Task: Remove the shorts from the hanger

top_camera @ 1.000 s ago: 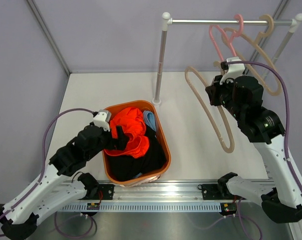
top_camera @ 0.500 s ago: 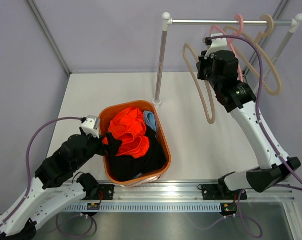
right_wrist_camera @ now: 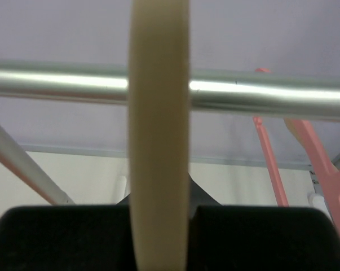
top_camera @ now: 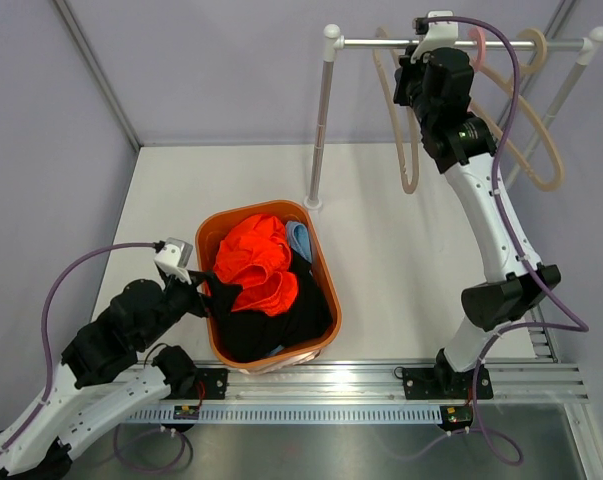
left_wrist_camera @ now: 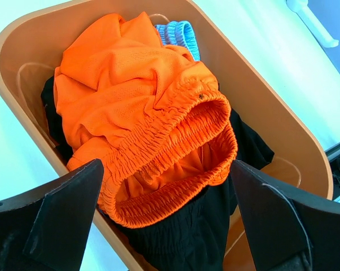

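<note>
Shorts [top_camera: 281, 310], three, piled in orange basket [top_camera: 327, 285], worktop [top_camera: 401, 280] near edge, left of centre
Orange shorts [left_wrist_camera: 141, 107] on top, long axis far-to-near, elastic waistband gaping toward near edge; black shorts [top_camera: 296, 325] beneath; light blue shorts [top_camera: 299, 238] at far rim. Left pincer [top_camera: 199, 285] spread wide at basket's left rim. Right pincer [top_camera: 421, 75] pinching beige hanger [top_camera: 407, 150] at rail [top_camera: 371, 43], far right. Bare worktop right of basket

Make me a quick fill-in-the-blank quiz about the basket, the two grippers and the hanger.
1. In the basket, the ___ shorts lie on top of the pile.
2. The left gripper, near the basket's rim, is ___.
3. The right gripper is shut on a ___ hanger.

Missing words: orange; open; beige.
</note>
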